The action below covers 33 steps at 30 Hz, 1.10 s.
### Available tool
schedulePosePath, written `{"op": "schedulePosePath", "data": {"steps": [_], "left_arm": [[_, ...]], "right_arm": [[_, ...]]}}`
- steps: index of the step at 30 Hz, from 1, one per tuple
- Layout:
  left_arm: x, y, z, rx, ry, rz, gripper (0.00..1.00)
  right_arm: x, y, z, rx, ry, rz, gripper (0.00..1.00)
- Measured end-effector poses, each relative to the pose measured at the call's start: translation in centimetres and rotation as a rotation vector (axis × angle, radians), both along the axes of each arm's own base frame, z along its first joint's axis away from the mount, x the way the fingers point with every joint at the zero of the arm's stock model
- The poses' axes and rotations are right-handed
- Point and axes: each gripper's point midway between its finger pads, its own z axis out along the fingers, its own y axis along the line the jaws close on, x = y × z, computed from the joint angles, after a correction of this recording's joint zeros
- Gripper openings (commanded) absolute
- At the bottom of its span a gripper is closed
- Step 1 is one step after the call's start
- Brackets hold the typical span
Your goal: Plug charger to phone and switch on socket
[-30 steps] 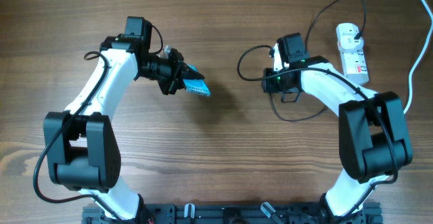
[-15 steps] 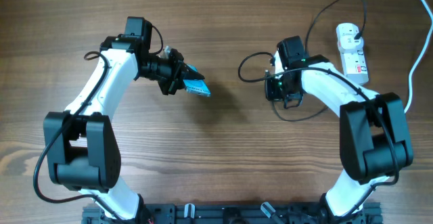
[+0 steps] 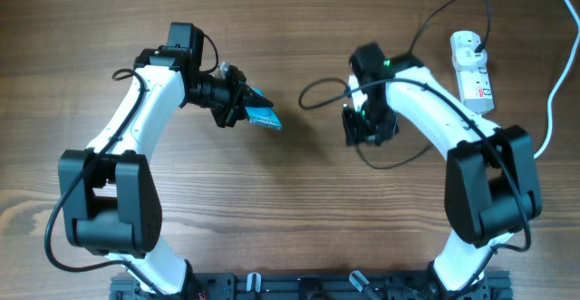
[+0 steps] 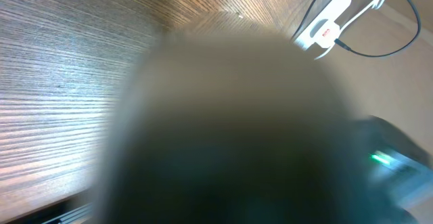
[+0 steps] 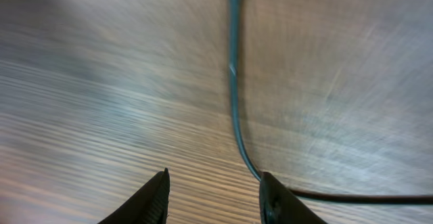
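My left gripper [image 3: 246, 107] is clamped on the phone [image 3: 265, 117], holding it left of centre above the table [image 3: 290, 209], with its turquoise face tilted up toward the overhead camera. My left wrist view is one dark blur up close, so the grip doesn't show there. The socket [image 4: 323, 26] comes through, far off at the top right.

Over on the other side, my right gripper [image 5: 213, 197] hangs low over the wood, fingers [image 5: 157, 195] spread and bare table between them. The charger [image 5: 233, 102] cable runs straight ahead of me. It curves in just beside the fingertip on the right of my wrist view and trails off to the right. I can't tell whether it touches that fingertip, and I can't make out its connector tip. The phone sits well apart from my right gripper.
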Motion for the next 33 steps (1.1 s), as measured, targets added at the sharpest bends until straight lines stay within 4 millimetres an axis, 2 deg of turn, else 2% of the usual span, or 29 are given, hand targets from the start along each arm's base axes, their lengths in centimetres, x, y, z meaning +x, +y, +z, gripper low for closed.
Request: {"op": "schedulePosePath", "data": {"steps": [2,4,9,12,16,18,23,30,33], "left_arm": [[0.0,0.0,0.0,0.000,0.001,0.000,0.04],[0.0,0.0,0.0,0.000,0.000,0.000,0.04],[0.0,0.0,0.0,0.000,0.001,0.000,0.04],[0.0,0.0,0.0,0.000,0.001,0.000,0.04],[0.0,0.0,0.0,0.000,0.000,0.000,0.04],[0.0,0.0,0.0,0.000,0.001,0.000,0.04],[0.0,0.0,0.0,0.000,0.001,0.000,0.04],[0.0,0.0,0.0,0.000,0.001,0.000,0.04],[0.0,0.0,0.0,0.000,0.001,0.000,0.04]], "right_arm": [[1.5,0.6,0.9,0.020,-0.053,0.014,0.50],[2.5,0.8,1.0,0.029,-0.098,0.037,0.49],[5.6,0.9,0.1,0.020,-0.247,0.071,0.30],[6.0,0.4,-2.1,-0.002,-0.298,0.055,0.21],[5.9,0.4,-4.6,-0.004,-0.357,0.039,0.21],[6.6,1.0,-4.6,-0.014,-0.414,0.015,0.21],[7.0,1.4,-4.6,-0.058,-0.467,-0.021,0.19],[6.8,1.1,-4.7,-0.069,-0.460,-0.077,0.18],[6.6,1.0,-4.7,-0.072,-0.452,-0.076,0.15]]}}
